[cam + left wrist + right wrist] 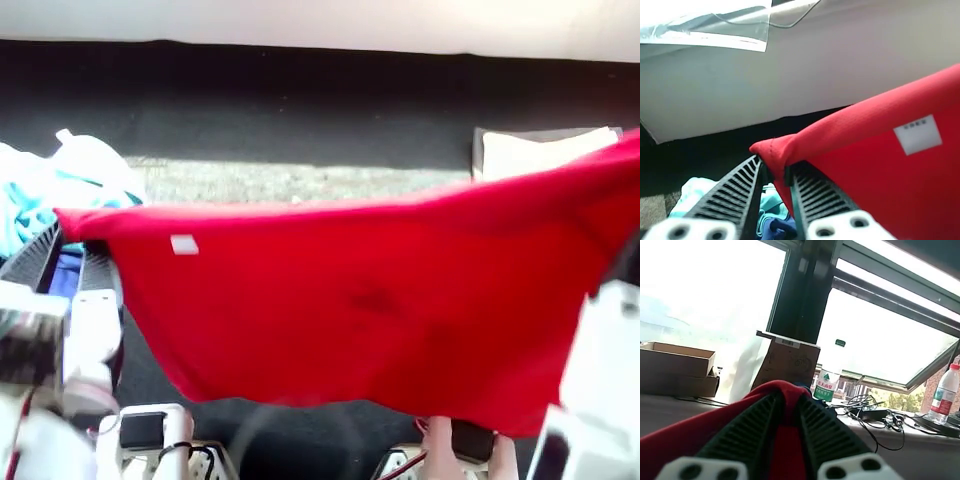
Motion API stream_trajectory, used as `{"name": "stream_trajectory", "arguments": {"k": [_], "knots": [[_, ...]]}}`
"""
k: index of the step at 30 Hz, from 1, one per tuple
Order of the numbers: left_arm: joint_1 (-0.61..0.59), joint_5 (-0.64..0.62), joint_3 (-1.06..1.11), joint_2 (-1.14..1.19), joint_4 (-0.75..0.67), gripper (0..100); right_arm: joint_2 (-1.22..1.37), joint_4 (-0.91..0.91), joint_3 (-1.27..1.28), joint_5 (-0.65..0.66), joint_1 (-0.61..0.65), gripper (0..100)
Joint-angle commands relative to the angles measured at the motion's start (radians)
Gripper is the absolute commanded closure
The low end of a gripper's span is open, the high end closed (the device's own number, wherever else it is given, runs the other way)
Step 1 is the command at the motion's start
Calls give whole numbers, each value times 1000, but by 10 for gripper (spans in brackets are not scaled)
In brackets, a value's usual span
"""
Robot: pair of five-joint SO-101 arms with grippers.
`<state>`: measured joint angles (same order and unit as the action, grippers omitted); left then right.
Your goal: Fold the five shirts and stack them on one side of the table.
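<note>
The red shirt [370, 300] hangs spread in the air across the table [300, 110], one edge stretched between both arms. The left gripper [774, 167] pinches its 9 o'clock corner, and the right gripper [788, 397] is clamped on cloth at 3 o'clock. Each hold looks thin. Pulling tighter could slip a corner, dropping the shirt onto the loose pile [50, 180] at 10 o'clock.

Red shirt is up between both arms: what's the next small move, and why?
Probably lower both arms together to lay the red shirt flat on the table. The left gripper and right gripper each pinch an edge, and it hangs stretched and unfolded above it.
</note>
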<state>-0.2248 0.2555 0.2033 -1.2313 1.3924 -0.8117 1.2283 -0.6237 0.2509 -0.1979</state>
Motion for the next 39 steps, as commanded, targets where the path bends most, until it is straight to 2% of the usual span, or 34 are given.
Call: {"name": "stream_trajectory", "arguments": {"k": [1,7,12,16,25,31,39], "knots": [[-30,3,77,99,-63,992,81,-54,174,-3,61,992],[-25,2,196,282,-190,992,171,-237,453,-3,136,992],[-24,5,196,501,-348,992,323,-403,588,-3,179,992],[-24,6,82,719,-434,992,507,-481,509,-3,199,992],[-24,8,-302,1202,-436,992,960,-489,154,-3,249,992],[-25,8,-421,1437,-437,992,1170,-503,119,-3,282,992],[-30,8,-613,1721,-437,992,1406,-733,119,-3,285,992]]}}
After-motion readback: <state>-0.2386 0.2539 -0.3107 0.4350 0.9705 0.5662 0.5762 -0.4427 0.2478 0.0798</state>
